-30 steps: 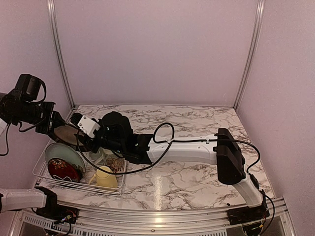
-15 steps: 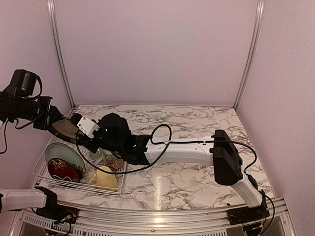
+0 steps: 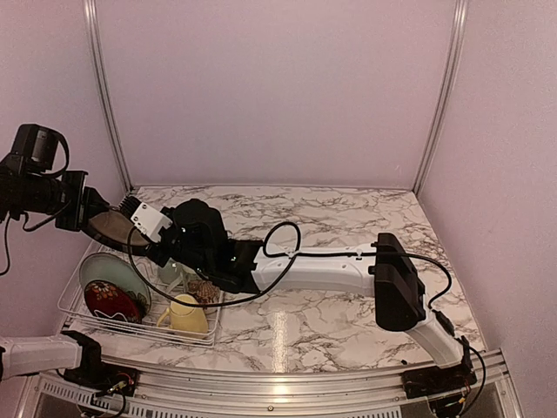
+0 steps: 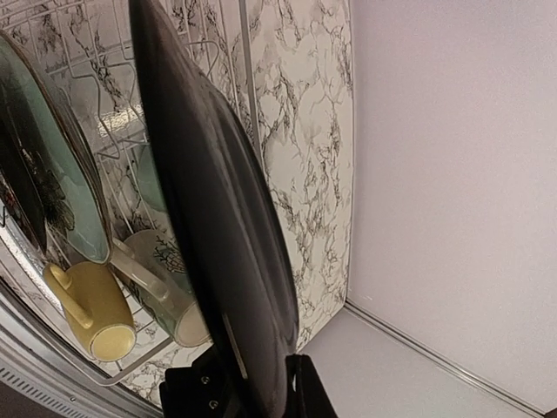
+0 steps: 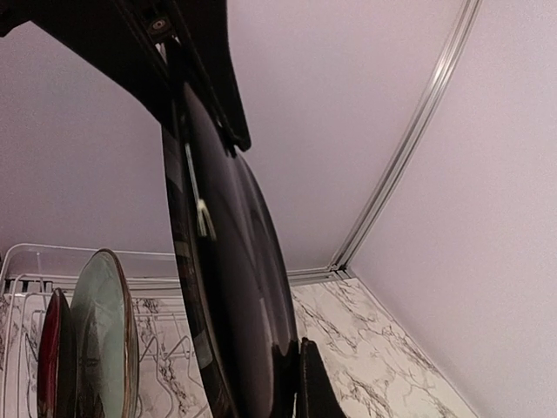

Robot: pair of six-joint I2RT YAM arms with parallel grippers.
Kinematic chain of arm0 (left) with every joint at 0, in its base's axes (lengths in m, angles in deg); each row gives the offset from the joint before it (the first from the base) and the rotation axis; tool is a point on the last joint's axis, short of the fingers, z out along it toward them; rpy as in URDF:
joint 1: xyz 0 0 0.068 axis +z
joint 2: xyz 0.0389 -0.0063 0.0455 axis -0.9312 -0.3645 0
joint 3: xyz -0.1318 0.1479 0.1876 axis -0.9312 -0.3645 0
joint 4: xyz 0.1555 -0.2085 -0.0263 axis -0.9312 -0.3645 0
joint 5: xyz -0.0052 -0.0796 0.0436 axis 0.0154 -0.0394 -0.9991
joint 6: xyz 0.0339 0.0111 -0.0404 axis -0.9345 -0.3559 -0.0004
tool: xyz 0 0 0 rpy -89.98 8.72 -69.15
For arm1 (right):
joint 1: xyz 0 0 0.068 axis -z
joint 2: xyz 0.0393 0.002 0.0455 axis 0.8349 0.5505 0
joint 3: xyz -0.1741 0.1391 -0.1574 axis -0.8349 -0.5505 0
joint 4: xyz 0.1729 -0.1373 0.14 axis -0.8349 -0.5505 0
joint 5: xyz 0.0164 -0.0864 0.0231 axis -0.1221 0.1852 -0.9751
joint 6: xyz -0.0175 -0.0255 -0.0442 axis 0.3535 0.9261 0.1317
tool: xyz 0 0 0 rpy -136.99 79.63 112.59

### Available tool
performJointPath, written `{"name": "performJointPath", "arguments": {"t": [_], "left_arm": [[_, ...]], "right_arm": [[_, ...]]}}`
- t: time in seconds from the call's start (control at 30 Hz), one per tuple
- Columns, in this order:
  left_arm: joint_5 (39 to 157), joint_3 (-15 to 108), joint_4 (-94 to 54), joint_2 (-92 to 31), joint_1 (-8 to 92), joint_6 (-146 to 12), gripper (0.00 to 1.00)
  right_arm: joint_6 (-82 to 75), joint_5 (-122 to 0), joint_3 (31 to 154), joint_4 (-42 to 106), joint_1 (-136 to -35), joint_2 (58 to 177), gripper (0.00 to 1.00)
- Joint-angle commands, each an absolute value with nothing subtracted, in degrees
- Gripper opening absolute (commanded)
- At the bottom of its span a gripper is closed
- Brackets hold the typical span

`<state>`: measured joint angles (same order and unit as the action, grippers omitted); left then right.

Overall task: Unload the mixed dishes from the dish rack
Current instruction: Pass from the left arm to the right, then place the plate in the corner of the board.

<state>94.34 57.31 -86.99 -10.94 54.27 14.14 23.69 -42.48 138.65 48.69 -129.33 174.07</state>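
We see the black-rimmed cream plate [image 3: 111,229] lifted above the dish rack [image 3: 130,328], dark, glossy, edge-on, with left fingers [image 4: 198,394] and right fingers [image 5: 312,385] both pinching its rim.

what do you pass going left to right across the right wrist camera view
red plate → green plate → held plate → metal corner strip
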Motion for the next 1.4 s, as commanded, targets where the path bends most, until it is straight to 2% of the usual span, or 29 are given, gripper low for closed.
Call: {"name": "performJointPath", "arguments": {"t": [0.0,0.07,0.13,0.23,0.43,0.53,0.8,0.9,1.1,1.37], "left_arm": [[94.6,58.48,-81.41,-8.67,54.03,12.68,0.0],[94.65,58.28,-80.77,-8.31,54.03,12.37,0.0],[94.53,57.82,-80.11,-7.61,54.03,12.01,0.11],[94.36,56.55,-78.42,-5.94,54.04,11.73,0.2],[93.11,54.49,-77.47,-2.93,54.03,11.67,0.54],[93.39,54.25,-76.32,-2.37,54.03,10.35,0.68],[86.56,57.92,-74.87,0.46,54.03,0.43,0.92],[83.32,56.58,-72.23,3.38,54.03,-1.87,0.98],[77.45,56.69,-71.8,4.54,54.03,-9.58,0.99],[72.13,57.12,-72.13,3.88,54.04,-15.87,0.99]], "right_arm": [[22.46,-40.03,141.59,53.08,-130.17,174.43,0.0],[22.82,-39.3,141.6,53.83,-130.15,174.27,0.0],[23.21,-39.22,142.1,53.96,-130.14,174.24,0.0],[23.13,-39.57,142.89,54.2,-130.32,173.59,0.0],[23.77,-36.07,142.54,56.79,-131.04,171.76,0.0],[23.64,-34.25,144.01,56.05,-131.05,171.95,0.0],[19.75,-32.09,144.99,54.66,-130.36,169.72,0.0],[16.93,-32.59,145.02,54.01,-129.56,168.88,0.0],[10.53,-33.22,145.53,52.15,-128.31,167.37,0.0],[-12.52,-39.96,150.31,43.23,-122.25,165.17,0.0]]}}
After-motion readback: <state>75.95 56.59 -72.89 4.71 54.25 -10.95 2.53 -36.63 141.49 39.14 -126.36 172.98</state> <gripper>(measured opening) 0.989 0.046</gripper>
